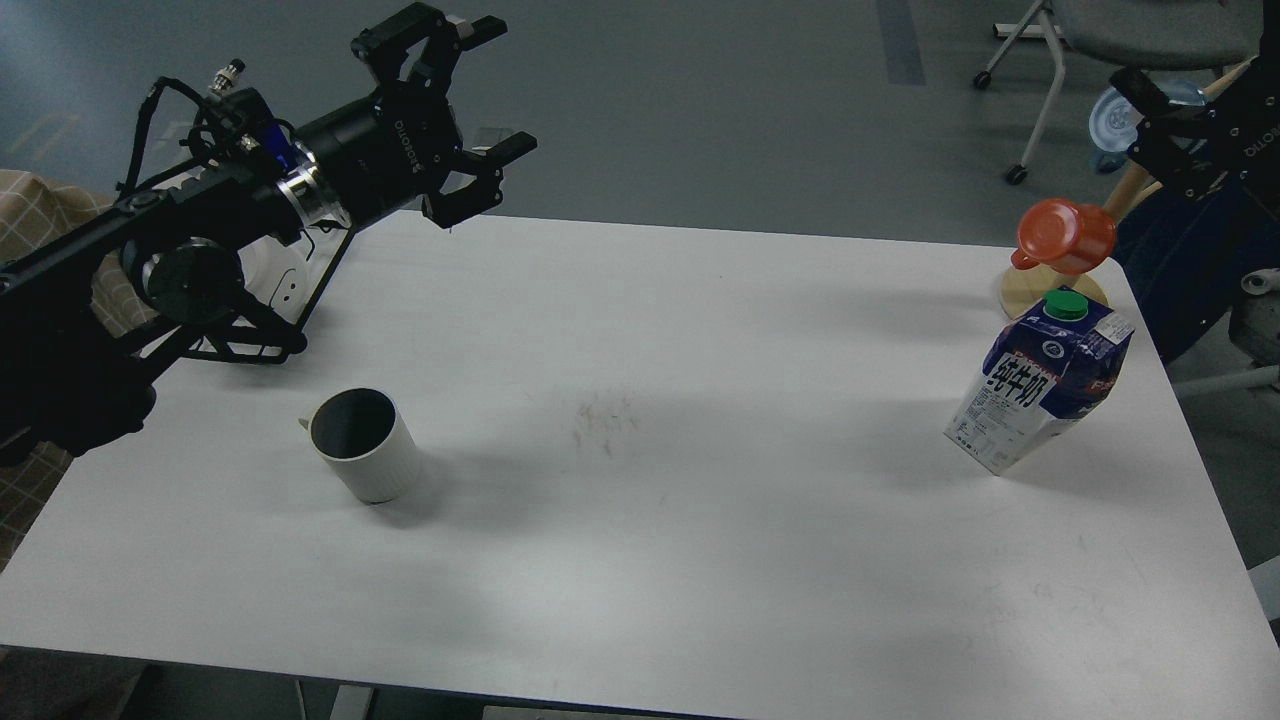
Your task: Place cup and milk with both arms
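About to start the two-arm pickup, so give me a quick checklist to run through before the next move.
1. Cup upright on the table: ok.
2. Milk upright, cap on: ok.
3. Left gripper open, empty: ok.
4. Left gripper lined up over cup: not ok, it is high and behind it.
5. Right gripper open, empty: ok.
6. Room around milk: not ok, orange cup close behind.

A white table [640, 560] fills most of the view, with faint dark scuff marks [605, 415] near its middle. At its far right corner an orange cup [1065, 235] hangs on a wooden stand [1030, 292]. Beyond that corner, on the grey floor, stands a wheeled chair [1120, 30].
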Controlling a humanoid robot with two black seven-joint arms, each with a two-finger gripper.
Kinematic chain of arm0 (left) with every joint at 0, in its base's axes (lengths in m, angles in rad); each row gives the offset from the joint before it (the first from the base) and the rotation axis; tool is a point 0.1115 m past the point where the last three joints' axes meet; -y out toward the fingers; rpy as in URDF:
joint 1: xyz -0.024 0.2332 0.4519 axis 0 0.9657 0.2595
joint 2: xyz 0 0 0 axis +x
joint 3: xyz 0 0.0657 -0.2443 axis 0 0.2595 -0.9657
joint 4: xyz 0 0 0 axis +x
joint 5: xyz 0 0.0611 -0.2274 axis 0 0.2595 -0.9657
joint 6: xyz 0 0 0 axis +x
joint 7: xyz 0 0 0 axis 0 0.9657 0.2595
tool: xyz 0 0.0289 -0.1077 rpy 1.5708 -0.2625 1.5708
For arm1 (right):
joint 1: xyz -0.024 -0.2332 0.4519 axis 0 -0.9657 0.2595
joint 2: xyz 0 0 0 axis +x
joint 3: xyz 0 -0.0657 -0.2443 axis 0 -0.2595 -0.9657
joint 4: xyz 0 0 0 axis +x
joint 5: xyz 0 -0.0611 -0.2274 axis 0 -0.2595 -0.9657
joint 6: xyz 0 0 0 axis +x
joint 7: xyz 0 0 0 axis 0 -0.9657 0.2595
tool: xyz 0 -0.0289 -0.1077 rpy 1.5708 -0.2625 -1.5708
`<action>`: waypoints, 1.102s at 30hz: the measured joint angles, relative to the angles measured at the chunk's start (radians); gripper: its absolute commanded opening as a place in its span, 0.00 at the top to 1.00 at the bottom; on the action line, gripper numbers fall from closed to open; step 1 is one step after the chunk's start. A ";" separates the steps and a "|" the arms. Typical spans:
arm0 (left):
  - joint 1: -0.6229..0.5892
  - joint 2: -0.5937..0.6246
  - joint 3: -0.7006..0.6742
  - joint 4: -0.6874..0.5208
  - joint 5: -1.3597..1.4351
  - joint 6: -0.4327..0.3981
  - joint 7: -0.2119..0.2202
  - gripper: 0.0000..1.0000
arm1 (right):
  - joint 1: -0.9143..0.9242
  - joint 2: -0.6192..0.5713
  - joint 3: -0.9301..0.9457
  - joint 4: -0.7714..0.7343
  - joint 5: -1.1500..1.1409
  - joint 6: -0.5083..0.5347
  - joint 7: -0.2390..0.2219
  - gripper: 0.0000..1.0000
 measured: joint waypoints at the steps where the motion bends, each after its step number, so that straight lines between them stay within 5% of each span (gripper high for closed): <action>1: 0.001 0.000 0.000 0.000 0.000 0.000 0.000 0.01 | -0.002 0.000 0.000 0.000 0.000 0.000 0.001 0.00; 33: 0.003 0.002 -0.095 0.033 0.010 -0.003 -0.001 0.01 | 0.004 0.004 0.011 -0.018 -0.001 0.000 0.002 0.00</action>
